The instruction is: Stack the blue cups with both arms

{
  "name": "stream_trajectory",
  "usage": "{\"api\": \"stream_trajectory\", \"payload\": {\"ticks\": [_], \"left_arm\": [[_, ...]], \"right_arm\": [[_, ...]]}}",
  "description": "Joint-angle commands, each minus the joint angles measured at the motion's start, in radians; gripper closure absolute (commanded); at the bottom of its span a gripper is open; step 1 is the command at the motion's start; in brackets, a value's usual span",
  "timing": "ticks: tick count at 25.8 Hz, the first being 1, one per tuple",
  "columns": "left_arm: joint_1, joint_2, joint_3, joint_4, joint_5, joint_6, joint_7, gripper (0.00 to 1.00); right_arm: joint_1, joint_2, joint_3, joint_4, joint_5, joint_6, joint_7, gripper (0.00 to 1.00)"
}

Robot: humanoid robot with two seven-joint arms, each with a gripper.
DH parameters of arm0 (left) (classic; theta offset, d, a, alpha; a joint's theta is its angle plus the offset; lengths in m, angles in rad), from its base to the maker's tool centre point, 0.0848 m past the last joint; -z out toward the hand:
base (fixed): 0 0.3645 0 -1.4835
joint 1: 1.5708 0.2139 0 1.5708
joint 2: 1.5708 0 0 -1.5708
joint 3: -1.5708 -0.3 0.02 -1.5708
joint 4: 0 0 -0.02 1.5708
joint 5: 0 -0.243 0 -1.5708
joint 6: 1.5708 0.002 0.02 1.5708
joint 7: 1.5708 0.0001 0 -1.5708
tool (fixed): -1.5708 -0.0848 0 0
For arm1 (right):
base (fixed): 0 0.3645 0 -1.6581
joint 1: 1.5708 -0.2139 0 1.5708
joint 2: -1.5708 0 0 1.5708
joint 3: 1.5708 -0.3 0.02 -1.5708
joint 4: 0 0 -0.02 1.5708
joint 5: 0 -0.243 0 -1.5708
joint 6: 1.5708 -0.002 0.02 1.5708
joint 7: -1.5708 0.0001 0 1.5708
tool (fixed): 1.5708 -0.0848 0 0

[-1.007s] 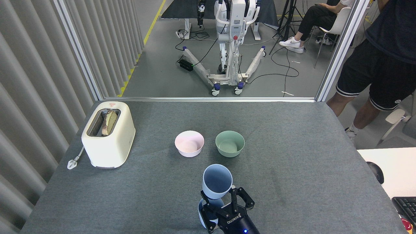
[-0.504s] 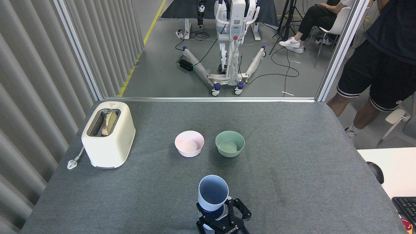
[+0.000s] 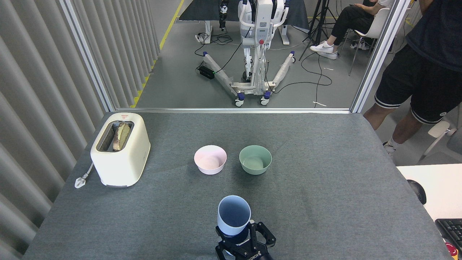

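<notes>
The grey bench (image 3: 325,173) is mostly bare cloth. Its left edge runs along a ribbed wall, its far edge meets a metal rail, and its right half carries nothing. Near the far left corner stands one cream toaster (image 3: 121,148) with one slice of bread (image 3: 121,135) in its slot, its plug (image 3: 80,180) lying at the left edge. At the bench's middle sit two bowls, apart from each other: one pink bowl (image 3: 210,159) on the left, one mint-green bowl (image 3: 255,159) on the right. Open cloth separates them from the near edge, where one blue cup (image 3: 233,215) is plainly seen, upright with its mouth open. A second blue cup cannot be made out beneath it. One gripper (image 3: 244,242), entering at the near edge, has its fingers (image 3: 266,237) clamped around the cup's lower part. This gripper belongs to the right arm. Beyond the right edge stands one person (image 3: 422,65).
</notes>
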Motion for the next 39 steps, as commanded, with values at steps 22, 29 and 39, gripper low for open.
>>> {"api": "stream_trajectory", "payload": {"ticks": [22,29,39], "left_arm": [[0.0,0.002,0.0,-0.001,0.0,0.0,0.001,0.0],[0.001,0.0,0.0,-0.001,0.001,0.0,0.001,0.0],[0.004,0.0,0.0,-0.002,0.0,0.002,0.002,0.0]], "right_arm": [[0.006,-0.001,-0.002,-0.006,-0.005,-0.002,-0.005,0.02],[0.014,-0.007,-0.005,-0.062,-0.006,-0.007,-0.099,0.01],[0.163,-0.041,-0.263,-0.243,-0.015,-0.008,-0.227,0.01]]}}
